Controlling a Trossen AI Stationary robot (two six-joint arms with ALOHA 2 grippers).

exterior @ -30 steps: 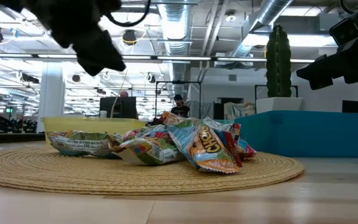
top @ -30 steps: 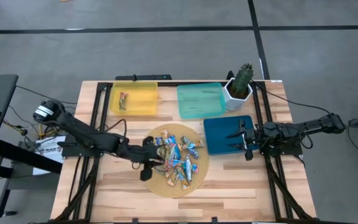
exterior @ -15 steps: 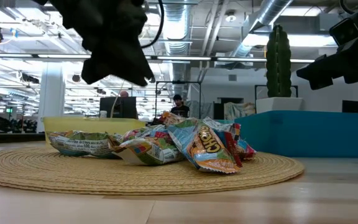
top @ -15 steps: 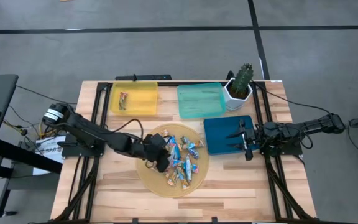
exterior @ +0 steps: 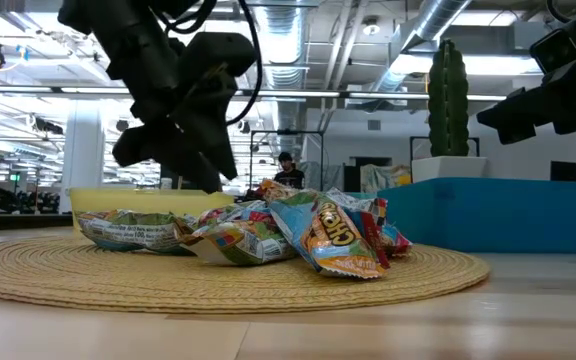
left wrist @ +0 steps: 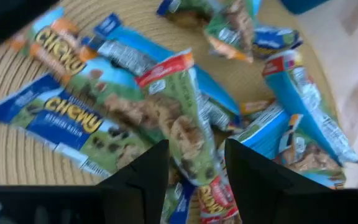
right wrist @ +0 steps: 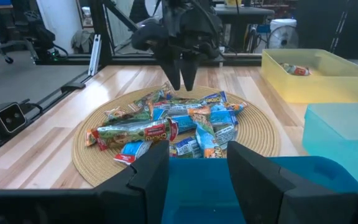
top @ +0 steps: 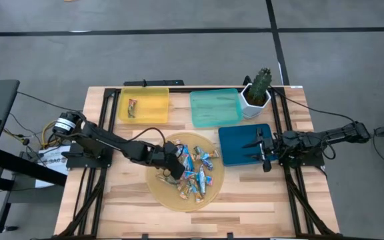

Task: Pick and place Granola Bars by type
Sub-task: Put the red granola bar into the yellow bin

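Overhead, the Granola Bars (top: 193, 168) lie heaped on a round woven mat (top: 159, 190) near the middle of the table (top: 112, 207). The left gripper (top: 177, 172) hangs over the mat's left half, at the edge of the heap. The right gripper (top: 264, 148) waits over the dark blue tray (top: 235, 143) just right of the mat. Beyond the mat sit a yellow tray (top: 149, 107) holding one bar (top: 132, 107) and a teal tray (top: 213, 107), with a potted cactus (top: 259, 90) beside the teal one.

From table height, the left gripper (exterior: 196, 172) hovers above the heap (exterior: 268, 230) on the mat (exterior: 88, 280), clear of the wrappers. The right arm (exterior: 553, 95) shows dark above the blue tray (exterior: 488, 215), and a person (exterior: 288, 172) stands far behind the mat.

Past the left wrist, the fingers (left wrist: 143, 177) stand apart with nothing between them, poised over a green-and-red wrapper (left wrist: 182, 118) lying across blue "Chewy" bars (left wrist: 73, 118) on the mat (left wrist: 11, 155).

Past the right wrist, the fingers (right wrist: 151, 177) stand apart and empty over the blue tray (right wrist: 303, 180); beyond it the left gripper (right wrist: 182, 78) points down at the bars (right wrist: 173, 127) on the mat (right wrist: 92, 162), the yellow tray (right wrist: 316, 78) off to one side.
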